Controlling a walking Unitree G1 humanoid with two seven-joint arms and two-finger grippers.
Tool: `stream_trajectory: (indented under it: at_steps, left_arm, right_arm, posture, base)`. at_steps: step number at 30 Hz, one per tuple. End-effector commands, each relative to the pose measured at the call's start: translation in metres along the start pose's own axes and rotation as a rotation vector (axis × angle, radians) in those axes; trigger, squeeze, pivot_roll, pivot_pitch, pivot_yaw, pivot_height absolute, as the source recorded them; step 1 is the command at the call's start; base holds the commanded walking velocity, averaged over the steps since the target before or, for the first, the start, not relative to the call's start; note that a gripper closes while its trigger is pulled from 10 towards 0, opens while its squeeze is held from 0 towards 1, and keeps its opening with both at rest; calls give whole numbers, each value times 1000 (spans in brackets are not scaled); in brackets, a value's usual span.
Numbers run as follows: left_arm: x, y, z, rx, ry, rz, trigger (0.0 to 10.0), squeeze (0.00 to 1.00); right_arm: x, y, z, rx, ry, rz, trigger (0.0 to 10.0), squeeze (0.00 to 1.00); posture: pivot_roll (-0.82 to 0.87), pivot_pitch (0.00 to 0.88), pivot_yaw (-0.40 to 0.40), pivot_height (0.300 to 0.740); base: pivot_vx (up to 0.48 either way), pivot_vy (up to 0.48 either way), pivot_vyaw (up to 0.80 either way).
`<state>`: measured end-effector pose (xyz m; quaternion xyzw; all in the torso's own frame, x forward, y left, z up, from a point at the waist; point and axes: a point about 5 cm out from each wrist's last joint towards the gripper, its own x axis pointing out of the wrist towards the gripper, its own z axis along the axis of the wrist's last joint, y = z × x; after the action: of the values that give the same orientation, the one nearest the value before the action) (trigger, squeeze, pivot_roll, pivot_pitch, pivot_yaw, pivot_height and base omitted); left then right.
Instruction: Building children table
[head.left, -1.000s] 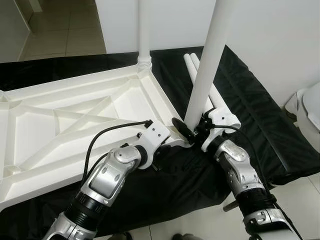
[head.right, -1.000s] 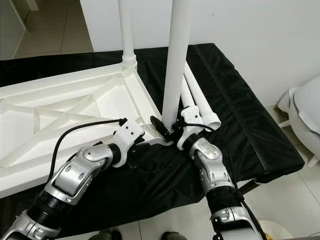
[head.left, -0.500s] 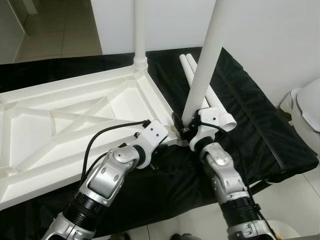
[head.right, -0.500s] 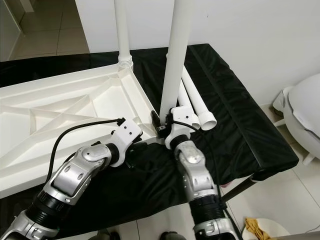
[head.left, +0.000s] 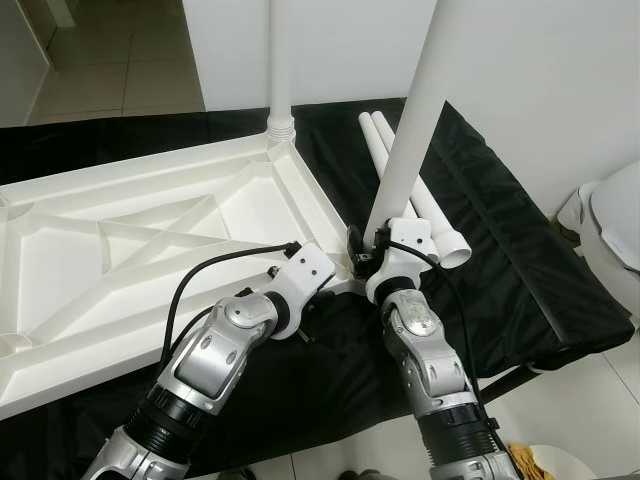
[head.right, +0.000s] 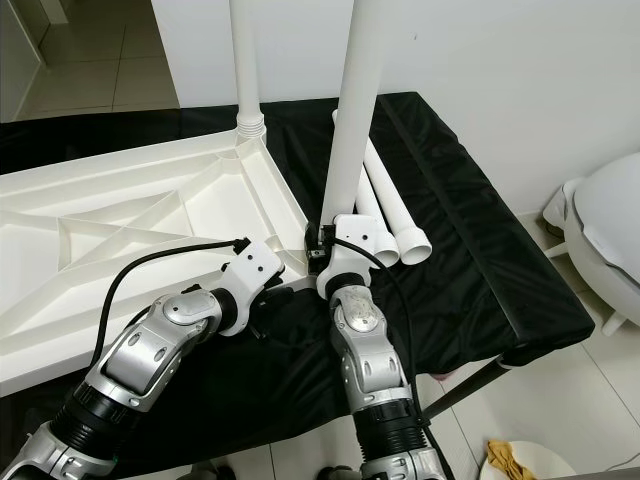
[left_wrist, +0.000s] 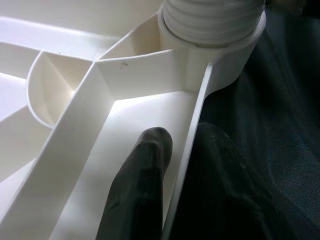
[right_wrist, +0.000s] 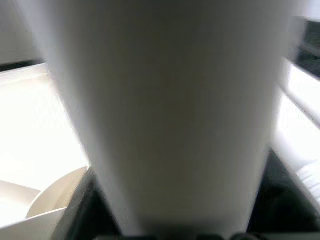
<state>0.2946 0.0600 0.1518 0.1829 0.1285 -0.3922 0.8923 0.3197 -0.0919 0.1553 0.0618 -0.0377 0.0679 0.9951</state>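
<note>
Two pincers at upturned white plastic tabletop (head.left: 150, 230) corner.
Left pincer (left_wrist: 172, 150) clamps tabletop rim; right pincer (head.left: 368, 262) grips upright white tube leg (head.left: 410, 120).

Both silver arms bent forward and inward, wrists nearly meeting.

Left gripper (left_wrist: 172, 165): lowered, black fingers (left_wrist: 142, 175) close together, pinching a thin white rim between them. Right gripper (head.left: 368, 252): forearm raised steeply, wrist turned up, black fingers closed about the foot of an upright white tube; fingertips mostly hidden behind the white wrist housing.
</note>
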Motion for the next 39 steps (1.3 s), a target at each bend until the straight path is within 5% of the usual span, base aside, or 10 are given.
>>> stream_trajectory:
  at_steps: [1, 9, 10, 17, 27, 39]
  left_arm:
    - [-3, -2, 8, 27, -36, 0, 10000, 0]
    - [-2, -1, 9, 26, -41, 4, 10000, 0]
    - [-2, -1, 9, 27, -43, 4, 10000, 0]
    - [-2, 1, 12, 31, -48, 6, 10000, 0]
    - [-4, 3, 12, 26, -47, 15, 10000, 0]
    - [-4, 4, 13, 27, -47, 18, 10000, 0]
  right_arm:
    - [-6, -12, -21, 17, 92, -36, 10000, 1000]
    - [-12, -28, -11, -30, 24, 153, 10000, 1000]
    - [-15, -31, -13, -37, 28, 215, 10000, 0]
    - [-26, -47, -20, -80, 55, 412, 10000, 0]
    - [-17, -70, -8, -137, -20, 437, 10000, 0]
    - [0, -62, 4, -106, -89, 502, 10000, 0]
  posture:
    - [-31, 112, -2, 740]
    - [-35, 110, -3, 740]
    - [-37, 110, 0, 740]
    - [-42, 117, 14, 740]
    - [-35, 132, 22, 740]
    - [-27, 135, 21, 740]
  base:
    - [0, 0, 0]
    - [0, 0, 0]
    - [0, 0, 0]
    - [0, 0, 0]
    - [0, 0, 0]
    - [0, 0, 0]
